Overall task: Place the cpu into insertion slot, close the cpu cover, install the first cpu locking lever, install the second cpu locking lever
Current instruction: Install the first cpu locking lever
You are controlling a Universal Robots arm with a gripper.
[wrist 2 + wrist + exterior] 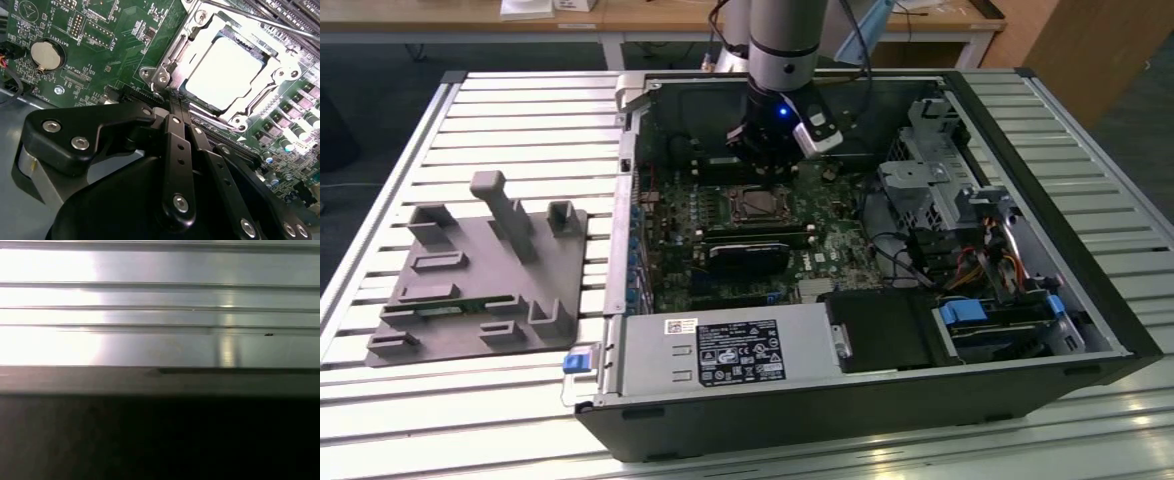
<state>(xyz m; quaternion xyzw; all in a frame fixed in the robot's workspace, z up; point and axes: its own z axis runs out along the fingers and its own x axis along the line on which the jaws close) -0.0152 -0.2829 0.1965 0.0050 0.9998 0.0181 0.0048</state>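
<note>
Hovering inside the open computer case (pixel 1067 300), the gripper (pixel 175 107) sits at the upper middle of the exterior view, just above the motherboard (pixel 720 250). In the second wrist view its two black fingers (pixel 175 135) run side by side with almost no gap, so we read the jaws as closed and holding nothing. Their tips end right at the near edge of the cpu cover (pixel 165 70), a silver frame lying flat at the upper right of that frame. The cpu (pixel 225 70) shows through its opening, pale and glaring, already seated in the insertion slot (pixel 757 205); we cannot tell whether the tips touch the frame or stop just short. A thin metal locking lever (pixel 250 20) crosses the upper edge of the socket area; whether it is latched we cannot tell. A round coin battery (pixel 44 55) sits at the upper left of the board. We judge the chip light, rigid and fragile underneath, best taken by its edges; the cover is thin, stiff and slippery steel, best pressed on its rim. Left of the case in the exterior view stands a grey fixture block (pixel 480 270) on the slatted table (pixel 520 110).
</note>
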